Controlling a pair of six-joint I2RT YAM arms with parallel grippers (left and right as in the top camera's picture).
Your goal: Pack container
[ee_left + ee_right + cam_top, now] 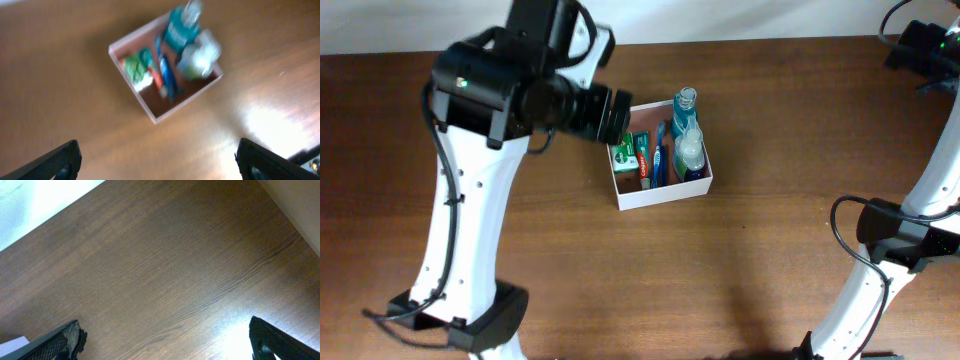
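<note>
As its jaws gape, left arm [470, 190] overhangs container [665, 193].

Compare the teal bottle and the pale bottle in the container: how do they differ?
Colour: the teal bottle is dark teal-blue; the pale bottle is nearly clear with a light green tint.
Position: in the overhead view the teal bottle sits at the upper end of the container, the pale bottle at the lower end.
Shared: both are inside, in line along the same wall.
</note>
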